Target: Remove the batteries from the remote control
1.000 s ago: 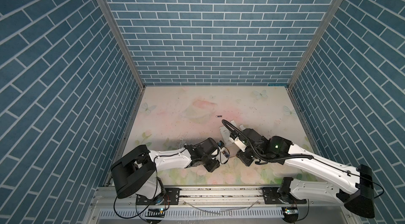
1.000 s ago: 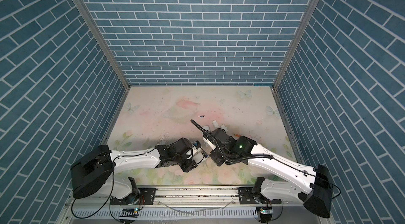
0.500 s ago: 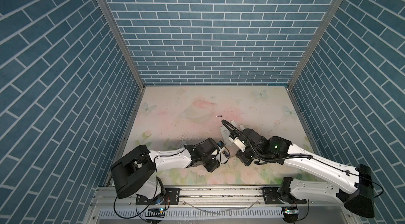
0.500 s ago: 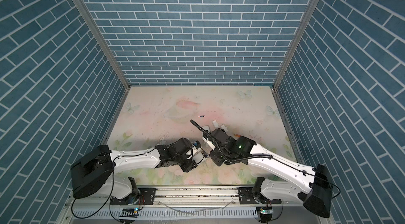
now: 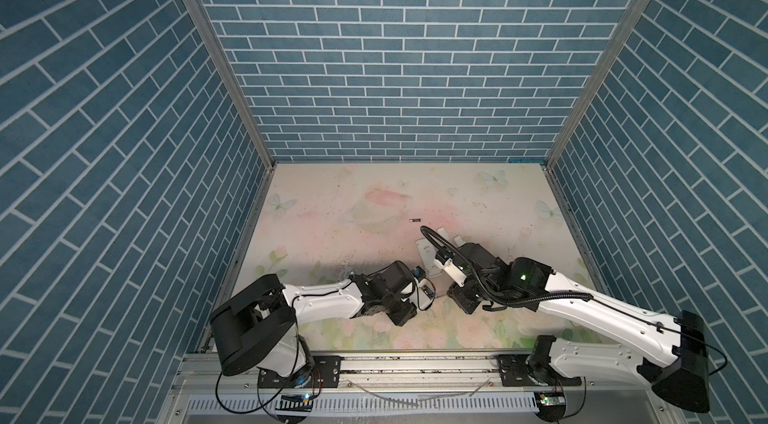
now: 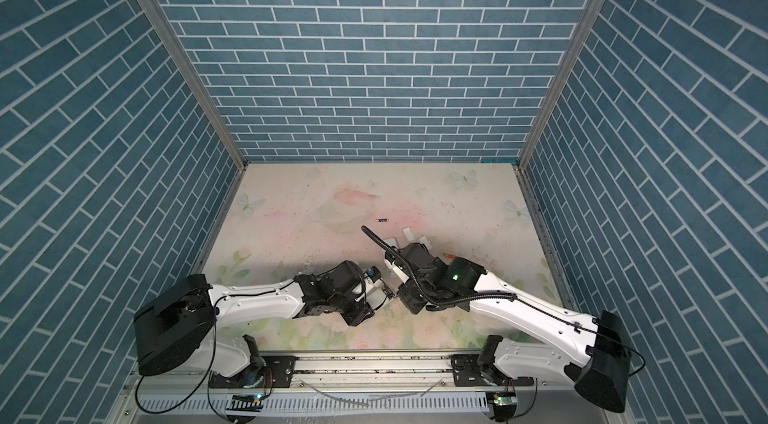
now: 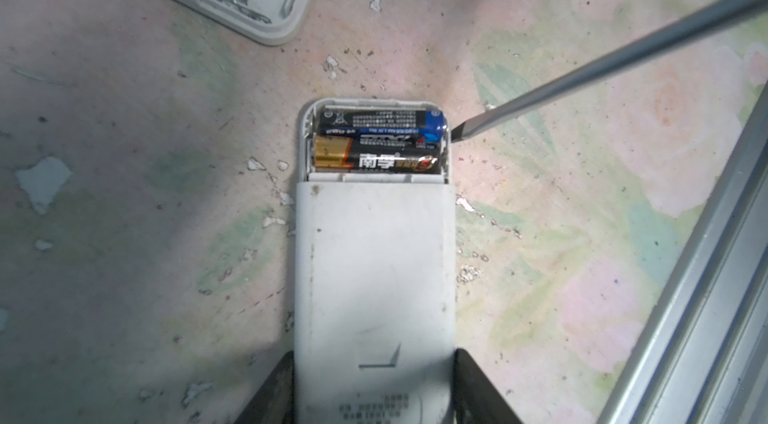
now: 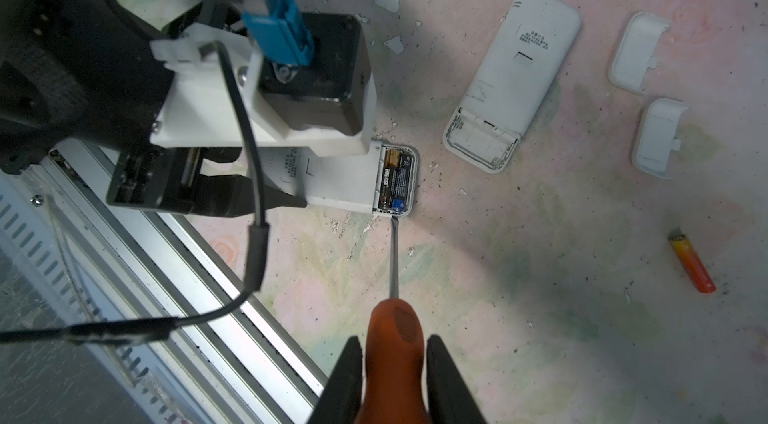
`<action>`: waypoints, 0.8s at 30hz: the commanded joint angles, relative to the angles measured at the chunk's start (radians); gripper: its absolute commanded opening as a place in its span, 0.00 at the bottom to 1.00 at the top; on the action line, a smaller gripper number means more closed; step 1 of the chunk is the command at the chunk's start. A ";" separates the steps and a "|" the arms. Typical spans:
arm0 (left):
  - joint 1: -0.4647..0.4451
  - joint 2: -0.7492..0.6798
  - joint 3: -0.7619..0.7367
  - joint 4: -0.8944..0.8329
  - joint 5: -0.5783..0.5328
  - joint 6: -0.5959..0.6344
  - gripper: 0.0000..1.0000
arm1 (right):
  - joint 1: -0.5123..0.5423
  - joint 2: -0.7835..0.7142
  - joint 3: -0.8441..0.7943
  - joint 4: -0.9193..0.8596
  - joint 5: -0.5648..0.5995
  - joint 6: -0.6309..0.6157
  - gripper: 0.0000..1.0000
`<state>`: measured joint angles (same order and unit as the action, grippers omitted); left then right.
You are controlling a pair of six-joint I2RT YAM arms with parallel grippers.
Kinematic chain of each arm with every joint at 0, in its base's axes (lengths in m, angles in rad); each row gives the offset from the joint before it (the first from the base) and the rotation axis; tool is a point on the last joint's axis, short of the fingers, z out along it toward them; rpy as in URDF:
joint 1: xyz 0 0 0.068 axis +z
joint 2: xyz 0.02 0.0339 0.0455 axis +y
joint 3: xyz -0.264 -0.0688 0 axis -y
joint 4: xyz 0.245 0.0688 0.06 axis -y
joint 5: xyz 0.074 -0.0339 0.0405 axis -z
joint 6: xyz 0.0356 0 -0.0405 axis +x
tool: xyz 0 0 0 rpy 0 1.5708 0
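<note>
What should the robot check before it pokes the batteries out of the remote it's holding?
1. Left pincer grips the remote: ok, clamped on both sides.
2. Right pincer holds the screwdriver: ok, shut on the orange handle.
3. Compartment uncovered: ok, two batteries show.
4. Tip under the blue-ended battery: not ok, it sits at the rim, outside the compartment.
5. Remote flat on the table: cannot tell.
</note>
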<state>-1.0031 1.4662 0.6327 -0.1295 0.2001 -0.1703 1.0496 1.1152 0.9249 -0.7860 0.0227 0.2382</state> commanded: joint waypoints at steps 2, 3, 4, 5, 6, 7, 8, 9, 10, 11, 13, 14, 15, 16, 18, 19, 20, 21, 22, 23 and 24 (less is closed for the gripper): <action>-0.011 -0.003 -0.007 -0.010 0.009 -0.004 0.42 | -0.007 0.000 0.040 -0.007 0.012 -0.008 0.00; -0.011 -0.004 -0.007 -0.009 0.009 -0.004 0.42 | -0.008 0.000 0.041 -0.007 0.012 -0.008 0.00; -0.010 -0.002 -0.008 -0.010 0.010 -0.005 0.42 | -0.007 0.000 0.043 -0.007 0.012 -0.008 0.00; -0.011 -0.003 -0.008 -0.010 0.009 -0.006 0.42 | -0.008 0.000 0.044 -0.007 0.009 -0.008 0.00; -0.010 -0.002 -0.008 -0.010 0.010 -0.006 0.42 | -0.009 0.002 0.048 -0.008 0.008 -0.009 0.00; -0.009 -0.003 -0.008 -0.010 0.009 -0.006 0.42 | -0.008 0.003 0.051 -0.010 0.008 -0.010 0.00; -0.010 -0.003 -0.008 -0.010 0.009 -0.005 0.42 | -0.008 0.003 0.053 -0.010 0.007 -0.011 0.00; -0.010 -0.003 -0.010 -0.009 0.009 -0.005 0.42 | -0.008 0.004 0.055 -0.009 0.007 -0.013 0.00; -0.011 -0.004 -0.011 -0.009 0.008 -0.007 0.42 | -0.010 0.004 0.056 -0.010 0.007 -0.013 0.00; -0.012 -0.003 -0.011 -0.010 0.009 -0.006 0.42 | -0.011 0.005 0.059 -0.009 0.006 -0.014 0.00; -0.012 -0.003 -0.012 -0.008 0.007 -0.009 0.42 | -0.010 0.005 0.065 -0.010 0.001 -0.014 0.00; -0.014 -0.003 -0.012 -0.006 0.007 -0.011 0.42 | -0.010 0.005 0.067 -0.010 0.000 -0.016 0.00; -0.014 -0.003 -0.013 -0.005 0.007 -0.013 0.42 | -0.010 0.005 0.070 -0.011 0.000 -0.017 0.00; -0.014 -0.004 -0.013 -0.004 0.006 -0.014 0.42 | -0.011 0.005 0.071 -0.010 0.000 -0.015 0.00; -0.014 -0.001 -0.013 -0.003 0.007 -0.014 0.42 | -0.011 0.005 0.074 -0.009 -0.005 -0.016 0.00; -0.015 -0.001 -0.013 -0.002 0.007 -0.014 0.42 | -0.011 0.006 0.074 -0.010 -0.007 -0.015 0.00; -0.015 -0.001 -0.013 -0.002 0.006 -0.014 0.42 | -0.012 0.006 0.075 -0.010 -0.007 -0.016 0.00; -0.015 0.000 -0.013 -0.001 0.006 -0.015 0.42 | -0.011 0.008 0.078 -0.012 -0.008 -0.017 0.00; -0.015 0.000 -0.013 0.000 0.006 -0.015 0.42 | -0.012 0.009 0.078 -0.012 -0.007 -0.017 0.00; -0.015 -0.001 -0.014 0.001 0.005 -0.015 0.42 | -0.011 0.008 0.076 -0.010 -0.005 -0.017 0.00; -0.015 0.000 -0.014 0.003 0.005 -0.015 0.42 | -0.011 0.006 0.074 -0.007 -0.004 -0.017 0.00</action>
<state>-1.0069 1.4662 0.6323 -0.1280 0.1997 -0.1833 1.0424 1.1217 0.9531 -0.7948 0.0185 0.2348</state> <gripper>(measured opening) 0.561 0.269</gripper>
